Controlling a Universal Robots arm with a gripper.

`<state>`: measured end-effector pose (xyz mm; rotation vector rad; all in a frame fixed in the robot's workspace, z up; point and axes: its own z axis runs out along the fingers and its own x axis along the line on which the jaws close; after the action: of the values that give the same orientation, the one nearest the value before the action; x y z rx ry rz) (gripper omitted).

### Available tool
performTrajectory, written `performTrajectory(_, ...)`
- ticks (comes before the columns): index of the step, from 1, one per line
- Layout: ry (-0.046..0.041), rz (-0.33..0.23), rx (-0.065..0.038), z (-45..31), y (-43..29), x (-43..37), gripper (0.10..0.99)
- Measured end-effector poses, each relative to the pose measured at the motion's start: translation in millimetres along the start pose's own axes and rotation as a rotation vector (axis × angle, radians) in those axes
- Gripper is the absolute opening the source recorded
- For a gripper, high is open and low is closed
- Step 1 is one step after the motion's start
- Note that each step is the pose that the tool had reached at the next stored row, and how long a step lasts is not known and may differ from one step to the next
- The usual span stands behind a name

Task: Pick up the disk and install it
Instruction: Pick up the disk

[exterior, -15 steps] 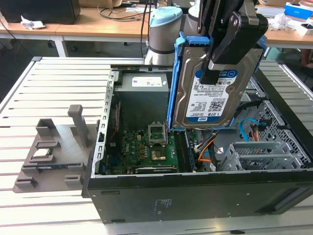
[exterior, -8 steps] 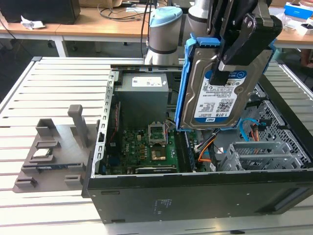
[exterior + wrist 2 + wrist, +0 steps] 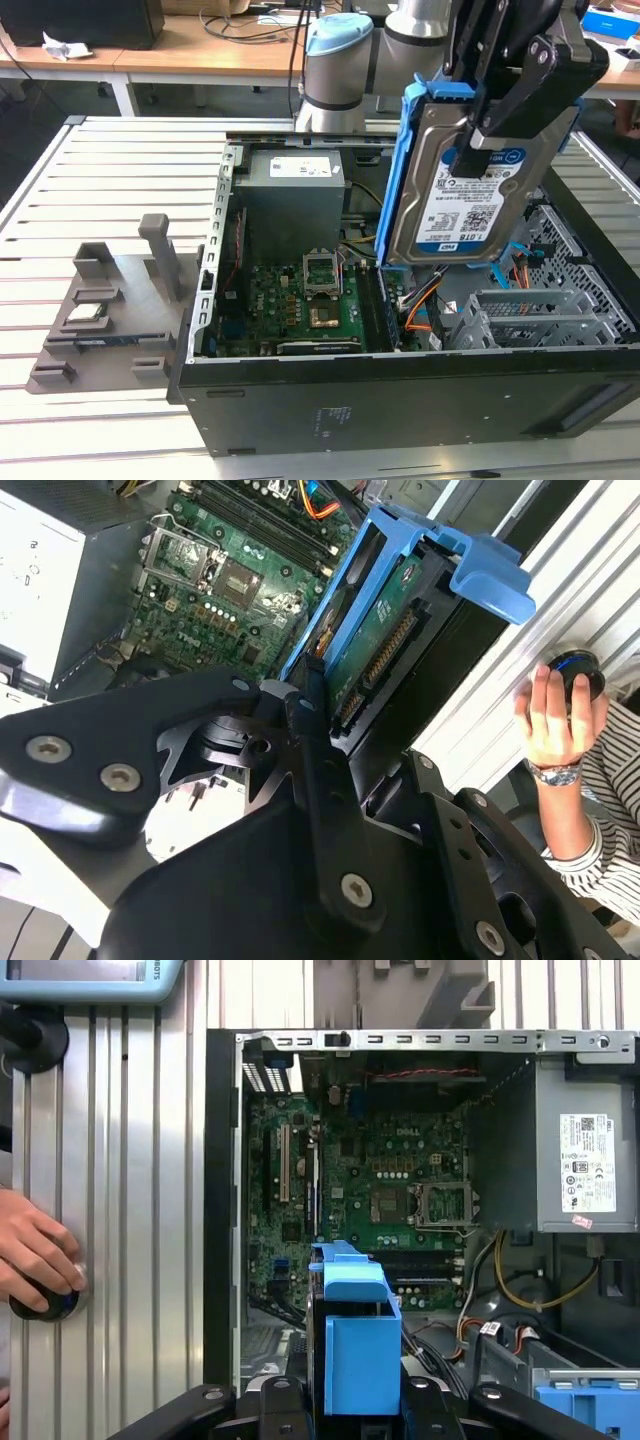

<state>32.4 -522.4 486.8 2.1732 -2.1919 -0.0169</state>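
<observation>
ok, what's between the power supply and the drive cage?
Loose cables, yellow and black, cross the gap between the power supply and the drive cage; this shows in the first wrist view.

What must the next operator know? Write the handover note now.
Pincer: shut on the rectangular silver-grey metal hard drive, which is framed by a bright blue plastic bracket.
Drive: held on edge in the air above the open black metal computer case.
Done: pick-up.
Left: drive not yet seated; the grey metal cage lies below it inside the case.
Note: a person's hand rests on a round black knob beside the case.
</observation>
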Motion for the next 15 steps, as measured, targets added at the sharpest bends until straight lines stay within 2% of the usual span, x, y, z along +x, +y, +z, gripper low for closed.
performTrajectory(7, 0.0001, 0.000, -0.002, 3.9, -9.2, -0.2, 0.361)
performTrajectory(9, 0.0001, 0.000, -0.003, 5.5, -15.5, -0.3, 0.361)
performTrajectory(15, 0.0002, 0.000, -0.005, 7.9, -26.3, -0.5, 0.361)
